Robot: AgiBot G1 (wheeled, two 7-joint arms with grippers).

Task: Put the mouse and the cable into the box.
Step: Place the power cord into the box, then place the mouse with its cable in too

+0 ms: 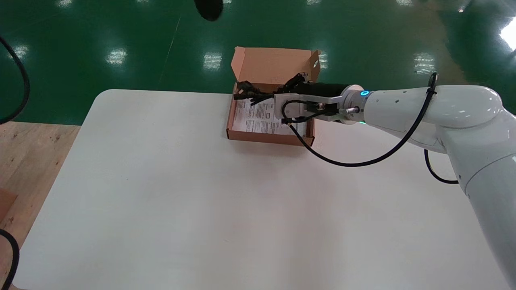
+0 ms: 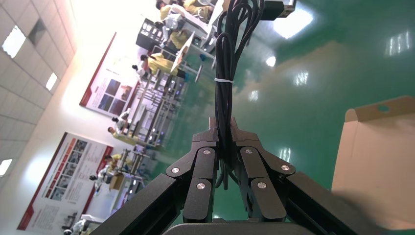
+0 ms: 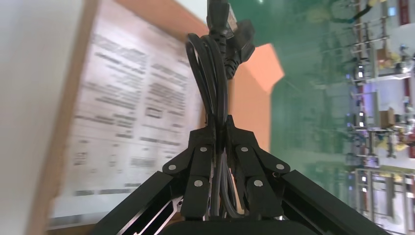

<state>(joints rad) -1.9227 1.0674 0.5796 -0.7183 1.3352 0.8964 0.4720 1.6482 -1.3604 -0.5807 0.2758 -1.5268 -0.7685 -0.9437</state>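
Observation:
The brown cardboard box point(image 1: 262, 138) stands open at the table's far edge, its lid point(image 1: 274, 64) upright and a printed sheet point(image 1: 258, 117) lying inside. My right gripper point(image 1: 269, 96) hovers over the box, shut on a bundled black cable point(image 1: 250, 92) whose plug end points toward the box's left wall. In the right wrist view this gripper point(image 3: 220, 125) clamps the cable point(image 3: 215, 63) above the sheet point(image 3: 132, 117). In the left wrist view my left gripper point(image 2: 224, 125) is shut on another black cable bundle point(image 2: 225, 58) with a white tie, beside the box flap point(image 2: 377, 156).
The white table point(image 1: 201, 201) spreads wide in front of the box. A dark rounded shape point(image 1: 207, 8) hangs at the head view's top edge; what it is cannot be told. The right arm's own black hose point(image 1: 363, 161) loops over the table.

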